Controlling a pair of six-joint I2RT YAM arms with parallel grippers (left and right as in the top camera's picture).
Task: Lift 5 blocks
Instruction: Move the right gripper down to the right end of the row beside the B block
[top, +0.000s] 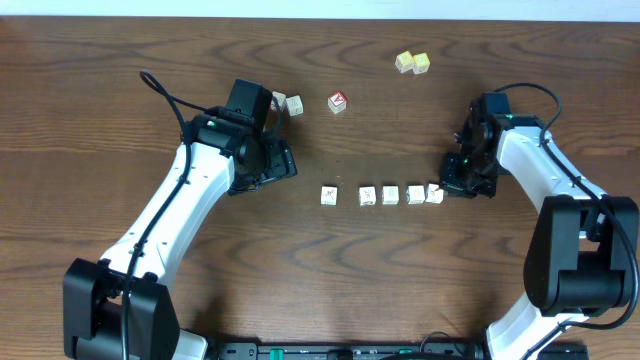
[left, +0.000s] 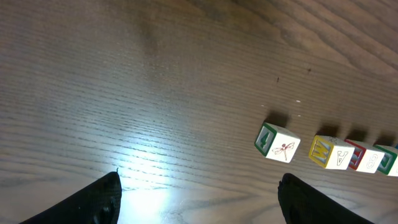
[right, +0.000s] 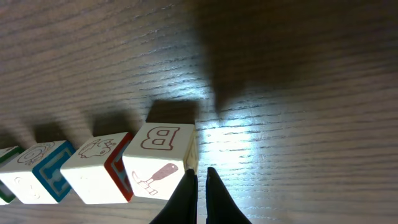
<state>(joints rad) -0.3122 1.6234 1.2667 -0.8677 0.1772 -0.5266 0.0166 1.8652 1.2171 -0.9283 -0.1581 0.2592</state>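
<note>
Overhead view: the five blocks (top: 390, 194) sit in a row on the table (top: 320, 290), between the two arms. They look small, hard and light, like wooden toy cubes, so I think they will not squash or break. Their sides are flat and smooth, so it seems best to pinch one on two opposite sides, near the middle. Four of them stand very close together, so there is little room for a finger between them. The right pincer (top: 447, 186) is at the right end of the row. The left pincer (top: 283, 163) is near the left end but apart from it.

Left wrist view: the left pincer (left: 202, 202) is wide apart and holds nothing. The blocks (left: 277, 143) lie ahead of it, off to the right.

Right wrist view: the right pincer (right: 198, 196) is pressed together with nothing inside it. Its tips are right at the corner of the end block (right: 158, 160), the one with a B on it. I cannot tell if they touch it.
</note>
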